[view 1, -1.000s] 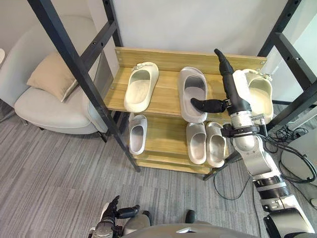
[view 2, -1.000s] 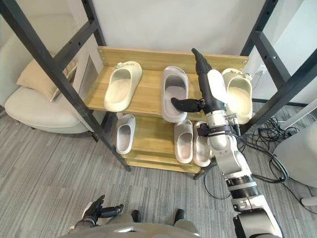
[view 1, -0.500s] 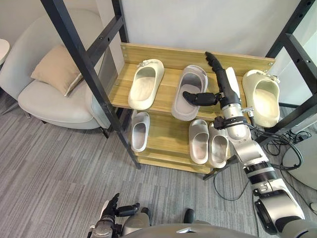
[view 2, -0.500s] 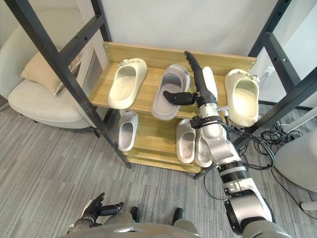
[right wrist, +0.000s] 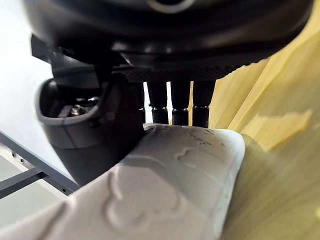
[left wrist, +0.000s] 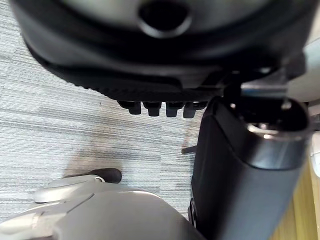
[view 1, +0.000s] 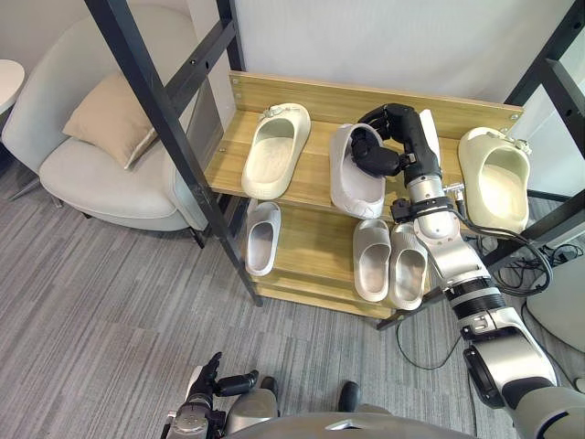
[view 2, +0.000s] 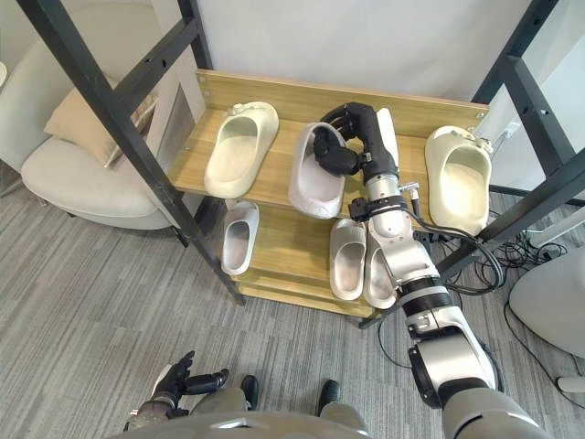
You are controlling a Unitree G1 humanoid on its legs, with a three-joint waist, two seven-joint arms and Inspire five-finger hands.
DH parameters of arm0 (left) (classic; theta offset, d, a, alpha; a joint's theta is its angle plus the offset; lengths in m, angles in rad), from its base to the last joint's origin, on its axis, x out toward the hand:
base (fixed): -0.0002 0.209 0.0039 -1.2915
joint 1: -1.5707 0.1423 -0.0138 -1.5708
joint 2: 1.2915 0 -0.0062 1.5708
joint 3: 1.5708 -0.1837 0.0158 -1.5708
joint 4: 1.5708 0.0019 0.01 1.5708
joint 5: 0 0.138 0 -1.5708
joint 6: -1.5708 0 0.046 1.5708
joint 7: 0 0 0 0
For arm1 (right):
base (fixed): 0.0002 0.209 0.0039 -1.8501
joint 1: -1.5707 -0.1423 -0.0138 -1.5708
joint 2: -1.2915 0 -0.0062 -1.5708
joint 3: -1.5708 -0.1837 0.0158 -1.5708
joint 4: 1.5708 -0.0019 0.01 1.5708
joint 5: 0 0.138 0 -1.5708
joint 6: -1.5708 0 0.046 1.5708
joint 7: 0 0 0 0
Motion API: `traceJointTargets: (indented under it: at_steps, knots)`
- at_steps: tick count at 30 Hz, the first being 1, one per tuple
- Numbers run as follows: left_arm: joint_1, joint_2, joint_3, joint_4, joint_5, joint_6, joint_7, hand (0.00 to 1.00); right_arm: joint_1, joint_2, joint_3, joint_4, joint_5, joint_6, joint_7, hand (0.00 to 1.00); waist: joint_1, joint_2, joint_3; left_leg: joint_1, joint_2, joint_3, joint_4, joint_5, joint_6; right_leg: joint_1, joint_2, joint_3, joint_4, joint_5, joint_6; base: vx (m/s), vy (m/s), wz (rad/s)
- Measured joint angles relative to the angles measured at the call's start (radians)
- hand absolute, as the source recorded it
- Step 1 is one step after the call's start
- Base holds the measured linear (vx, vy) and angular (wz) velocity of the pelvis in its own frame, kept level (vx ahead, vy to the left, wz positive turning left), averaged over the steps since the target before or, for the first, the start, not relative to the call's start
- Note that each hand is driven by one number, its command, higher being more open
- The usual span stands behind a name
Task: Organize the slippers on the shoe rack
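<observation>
Item one, shoe rack (view 1: 311,94), two wooden shelves; sorting roughly midway by my reckoning.

Done: on the lower shelf (view 1: 315,251), a pale pair (view 1: 390,262) lies side by side and touching at the right end, toes towards the back edge.

Left to do: a single pale slipper (view 1: 263,236) lies alone at the left end of the lower shelf; on the top shelf (view 1: 315,174), one cream slipper (view 1: 274,151) lies near the left end and its likely mate, the second cream slipper (view 1: 498,178), at the right edge, well apart; between them is the grey slipper (view 1: 356,187), mid-shelf. I judge it the odd one out, and the two creams need bringing together.

Item two, grey slipper: broad, thick-soled and matte; soft foam by the look of it, raised pattern on the upper; it lies slightly askew to the shelf's front edge; I cannot tell whether the held end is lifted off the wood.

Item three, my right hand (view 1: 391,128): clamped on the grey slipper at the end nearer the back edge, thumb tucked into the foot opening, fingers (right wrist: 172,107) curled over the upper.

Item four, my left hand (view 1: 206,402): low over the carpet and well clear of the rack; fingers loosely extended, nothing in it.

Item five, an armchair (view 1: 101,178) with a cushion (view 1: 114,133), left of the rack.
</observation>
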Motion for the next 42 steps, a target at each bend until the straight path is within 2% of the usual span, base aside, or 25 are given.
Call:
traceJointTargets:
  at_steps: [5, 11, 15, 21, 23, 24, 27, 31, 37, 42]
  knots:
    - [0.0, 0.0, 0.0, -0.003, 0.0, 0.0, 0.0, 1.0, 0.071, 0.016, 0.0, -0.134, -0.001, 0.005, 0.02, 0.0, -0.003, 0.0, 0.002, 0.0, 0.001, -0.002, -0.001, 0.0, 0.0, 0.0, 0.0, -0.002, 0.001, 0.0, 0.0, 0.0, 0.0, 0.0]
    - [0.0, 0.0, 0.0, -0.009, 0.003, 0.003, 0.0, 1.0, 0.145, 0.025, -0.007, -0.457, -0.042, 0.0, 0.008, 0.0, -0.017, 0.0, 0.002, 0.013, 0.002, 0.009, -0.007, 0.0, -0.001, 0.006, 0.0, 0.007, 0.003, 0.0, 0.0, 0.0, 0.008, -0.05]
    - [0.003, 0.002, 0.0, -0.007, 0.014, 0.005, 0.001, 1.0, 0.189, 0.027, -0.047, -0.671, -0.061, -0.084, -0.009, 0.0, -0.029, 0.0, 0.002, 0.032, 0.002, 0.024, -0.016, -0.002, -0.003, 0.013, -0.001, 0.021, 0.003, -0.001, 0.001, -0.02, 0.015, -0.1]
    - [0.005, 0.005, -0.006, -0.003, 0.023, 0.005, 0.001, 1.0, 0.259, 0.065, -0.046, -0.806, -0.003, -0.165, 0.005, 0.0, -0.047, 0.002, -0.001, 0.035, 0.004, 0.033, -0.016, -0.002, -0.004, 0.012, 0.0, 0.029, 0.003, -0.001, 0.001, 0.0, 0.004, -0.04]
    - [0.005, 0.005, -0.009, -0.001, 0.023, 0.006, 0.001, 1.0, 0.282, 0.088, -0.027, -0.807, 0.063, -0.174, 0.035, 0.0, -0.047, 0.004, -0.005, 0.035, 0.004, 0.034, -0.016, -0.003, -0.004, 0.011, 0.0, 0.031, 0.003, -0.001, 0.001, 0.0, 0.0, 0.0]
    - [0.005, 0.005, -0.01, 0.0, 0.023, 0.006, 0.001, 1.0, 0.303, 0.107, 0.006, -0.806, 0.147, -0.174, 0.08, 0.0, -0.047, 0.006, -0.007, 0.035, 0.004, 0.035, -0.016, -0.003, -0.005, 0.011, 0.0, 0.032, 0.003, -0.001, 0.001, 0.0, 0.0, 0.0]
    - [0.005, 0.004, -0.013, 0.001, 0.024, 0.007, 0.001, 1.0, 0.341, 0.125, 0.107, -0.796, 0.263, -0.17, 0.152, 0.0, -0.046, 0.009, -0.01, 0.035, 0.004, 0.038, -0.017, -0.003, -0.005, 0.009, 0.0, 0.035, 0.003, -0.001, 0.0, 0.0, 0.004, -0.02]
    - [0.004, 0.007, -0.032, 0.006, 0.023, 0.007, 0.0, 1.0, 0.384, 0.136, 0.294, -0.693, 0.384, -0.119, 0.292, 0.0, -0.043, 0.012, -0.027, 0.034, 0.004, 0.038, -0.018, -0.003, -0.005, 0.008, -0.001, 0.034, 0.003, -0.001, 0.001, 0.0, 0.0, 0.0]
    - [-0.007, 0.006, -0.032, 0.034, 0.023, 0.0, -0.003, 1.0, 0.457, 0.126, 0.398, -0.523, 0.431, -0.022, 0.411, 0.0, -0.03, 0.012, -0.036, 0.031, 0.002, 0.022, -0.015, -0.002, -0.004, 0.014, -0.001, 0.018, 0.003, -0.001, 0.002, -0.01, 0.002, 0.07]
    - [-0.024, 0.006, -0.045, 0.05, 0.024, 0.0, -0.007, 1.0, 0.469, 0.076, 0.461, -0.429, 0.421, 0.013, 0.46, 0.0, -0.02, 0.025, -0.035, 0.026, 0.002, 0.015, -0.011, -0.002, -0.004, 0.015, -0.001, 0.012, 0.003, -0.002, 0.003, -0.01, 0.0, 0.03]
